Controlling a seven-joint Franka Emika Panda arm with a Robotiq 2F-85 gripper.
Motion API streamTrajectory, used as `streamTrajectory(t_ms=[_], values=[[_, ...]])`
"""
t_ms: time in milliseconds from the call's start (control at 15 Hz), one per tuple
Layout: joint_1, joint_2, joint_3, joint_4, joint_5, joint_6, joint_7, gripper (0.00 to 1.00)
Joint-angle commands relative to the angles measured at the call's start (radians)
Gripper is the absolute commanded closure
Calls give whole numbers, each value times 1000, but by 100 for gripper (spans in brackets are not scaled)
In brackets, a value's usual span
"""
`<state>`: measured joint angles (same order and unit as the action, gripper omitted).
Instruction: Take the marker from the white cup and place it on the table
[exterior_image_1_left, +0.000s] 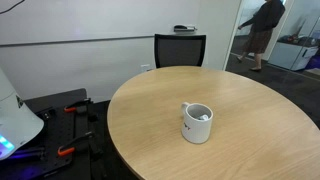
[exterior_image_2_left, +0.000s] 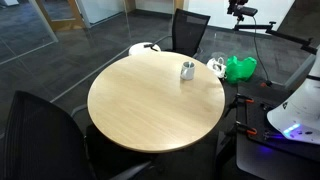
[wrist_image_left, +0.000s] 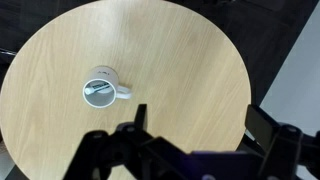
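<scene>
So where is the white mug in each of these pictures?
In an exterior view: the white mug stands right of centre, low in the picture.
In an exterior view: upper middle, on the far side of the round wooden table.
Wrist view: left of centre, seen from above.
Shared landmark: that table.

Tool (wrist_image_left: 197, 122) up above the round light-brown wooden worktop (wrist_image_left: 180, 50), and in the wrist view the white ceramic mug (wrist_image_left: 100, 92) stands on it ahead and left of the tool, short white marker (wrist_image_left: 97, 88) inside.
</scene>
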<state>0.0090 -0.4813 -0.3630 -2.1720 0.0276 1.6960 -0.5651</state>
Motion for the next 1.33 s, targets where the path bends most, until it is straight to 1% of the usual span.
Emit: streamTrajectory(t_ms=[0,400,667,1000,1267], values=[[-33,7,26,2,13,-2,-13,0],[-33,7,26,2,13,-2,-13,0],[-43,4,52,-10,13,19,22,0],[-53,6,107,-37,13,98,140,0],[-56,20,157,-69,21,186,283,0]])
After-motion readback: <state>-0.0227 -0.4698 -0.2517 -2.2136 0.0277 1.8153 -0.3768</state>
